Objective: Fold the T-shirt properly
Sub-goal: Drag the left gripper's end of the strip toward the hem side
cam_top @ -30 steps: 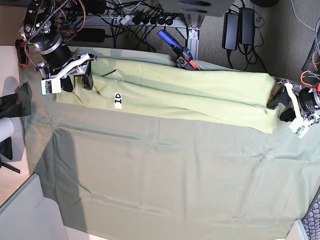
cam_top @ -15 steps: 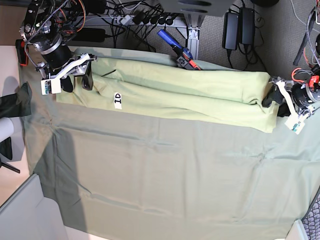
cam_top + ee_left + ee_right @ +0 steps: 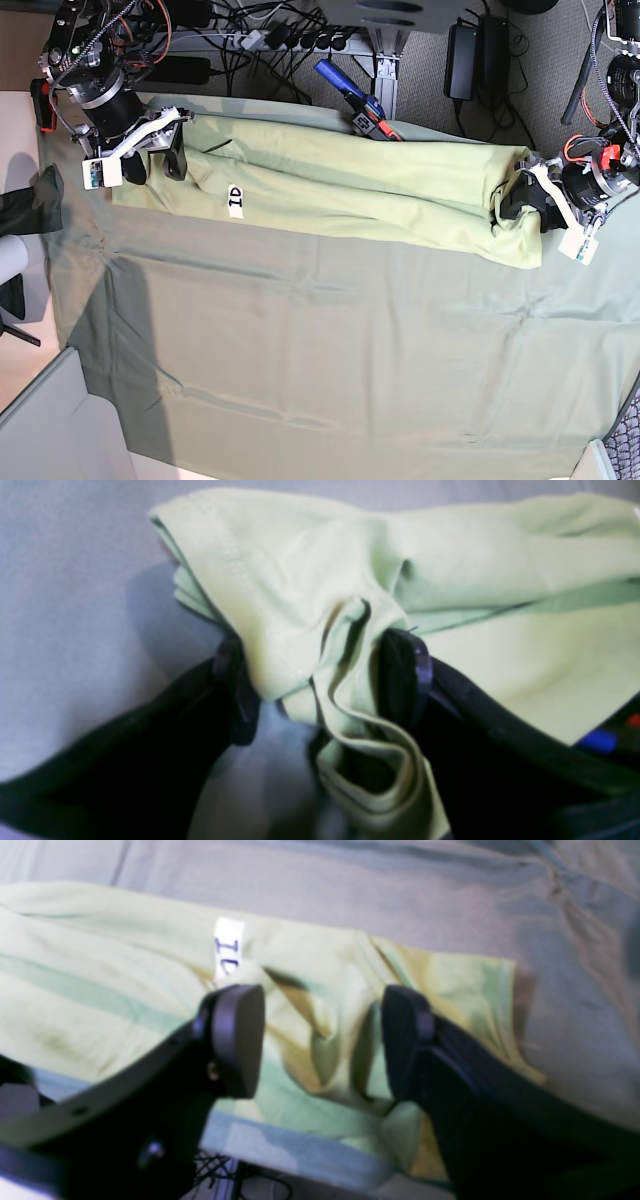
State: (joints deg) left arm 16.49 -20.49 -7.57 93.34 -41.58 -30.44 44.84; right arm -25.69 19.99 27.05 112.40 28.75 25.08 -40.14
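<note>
The pale yellow-green T-shirt [image 3: 350, 185] lies as a long folded strip across the far side of the grey-green tablecloth [image 3: 350, 350], its white tag [image 3: 235, 201] near the left end. My left gripper [image 3: 522, 208] is at the shirt's right end. In the left wrist view the shirt's bunched edge [image 3: 350, 570] sits between the open jaws of that gripper [image 3: 320, 680]. My right gripper [image 3: 155, 165] hovers open over the left end. In the right wrist view it [image 3: 320, 1040] straddles a wrinkled fold of the shirt [image 3: 100, 980] just below the tag [image 3: 228, 952].
A blue-handled clamp [image 3: 350, 95] sits at the table's back edge behind the shirt. Cables and black power bricks [image 3: 478, 55] lie beyond it. A grey bin [image 3: 50, 430] stands at the front left, off the cloth.
My left gripper has moved left from beyond the shirt's right end onto it, and the cloth there has bunched between its jaws. The right arm has not moved.
</note>
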